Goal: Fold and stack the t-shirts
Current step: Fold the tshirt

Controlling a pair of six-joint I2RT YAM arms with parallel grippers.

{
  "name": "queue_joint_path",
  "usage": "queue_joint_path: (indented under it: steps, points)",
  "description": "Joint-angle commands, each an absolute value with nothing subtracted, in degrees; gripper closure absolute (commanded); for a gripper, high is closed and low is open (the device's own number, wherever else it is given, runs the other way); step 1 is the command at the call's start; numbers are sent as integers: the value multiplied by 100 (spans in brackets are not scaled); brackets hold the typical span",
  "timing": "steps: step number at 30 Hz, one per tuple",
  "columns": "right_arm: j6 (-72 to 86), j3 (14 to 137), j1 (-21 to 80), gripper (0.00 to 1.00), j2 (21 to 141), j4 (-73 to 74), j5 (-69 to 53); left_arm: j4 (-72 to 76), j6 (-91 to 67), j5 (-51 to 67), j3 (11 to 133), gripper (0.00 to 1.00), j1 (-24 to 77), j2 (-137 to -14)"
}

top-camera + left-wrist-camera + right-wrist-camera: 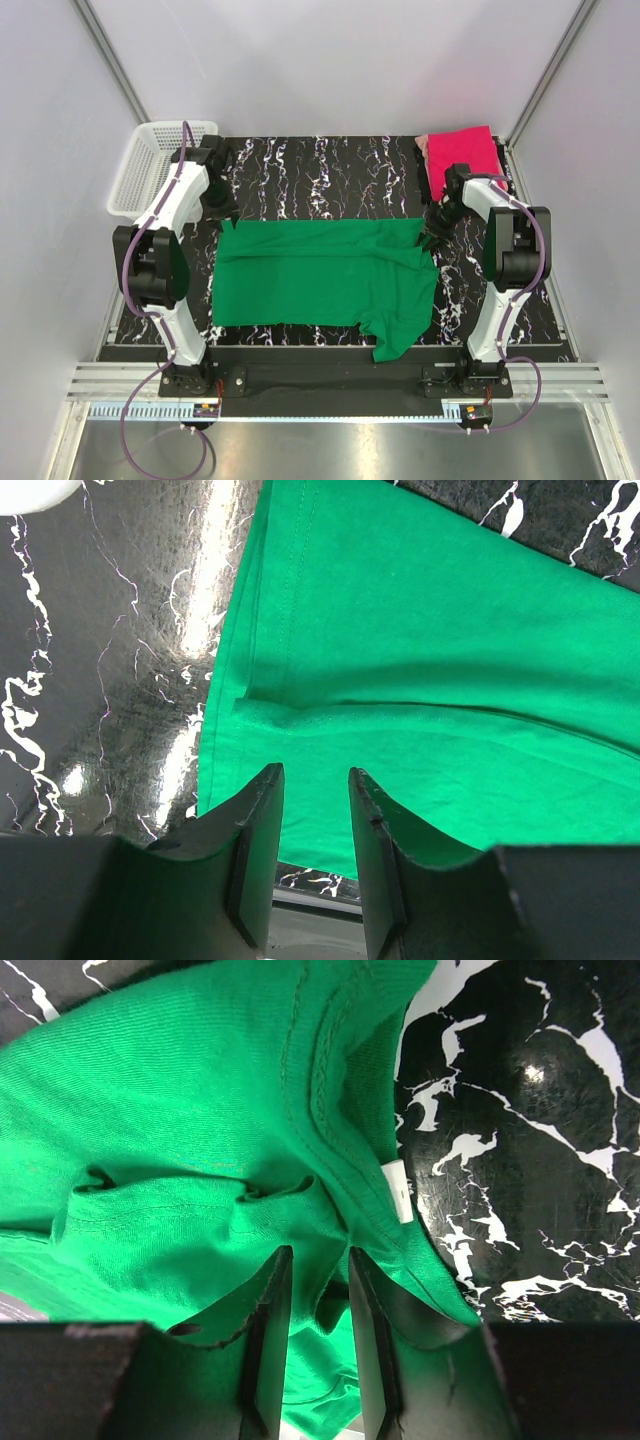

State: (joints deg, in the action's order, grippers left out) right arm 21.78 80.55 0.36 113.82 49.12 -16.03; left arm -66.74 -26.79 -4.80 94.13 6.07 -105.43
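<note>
My left pincer (310, 775) hangs over the far left corner of the green t-shirt (320, 275) and my right pincer (320, 1252) over its far right corner, by the collar and the neck label (398, 1190). Both sets of jaws stand narrowly apart. Cloth shows through each gap, and as far as I can tell from the wrist views, none is clamped.

The green shirt lies spread across the middle of the table (330, 170), with one sleeve (400, 335) trailing over the near edge. The pink t-shirt (462, 150) sits folded at the far right corner.

The cloth is doubled under my left jaws and rumpled into a ridge under my right. With gaps this narrow I could catch only the top layer, and the fold would peel open as I lift. If one side bites and the other slips, the shirt will skew. The loose sleeve may drag and get creased inside the next fold.
</note>
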Motion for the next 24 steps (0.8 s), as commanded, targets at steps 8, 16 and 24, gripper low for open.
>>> queue_joint_path:
  steps: [8,16,24]
  points:
    - [2215,8034,44,100,11259,4878,-1836,-6627,-2619,-571,9431,64,598,-10415]
    - [2311,7507,53,100,10513,4931,-2206,-6566,-2619,-554,9290,64,598,-10310]
    - [2320,6768,79,100,9687,4913,-2531,-6460,-2645,-527,9088,65,650,-10178]
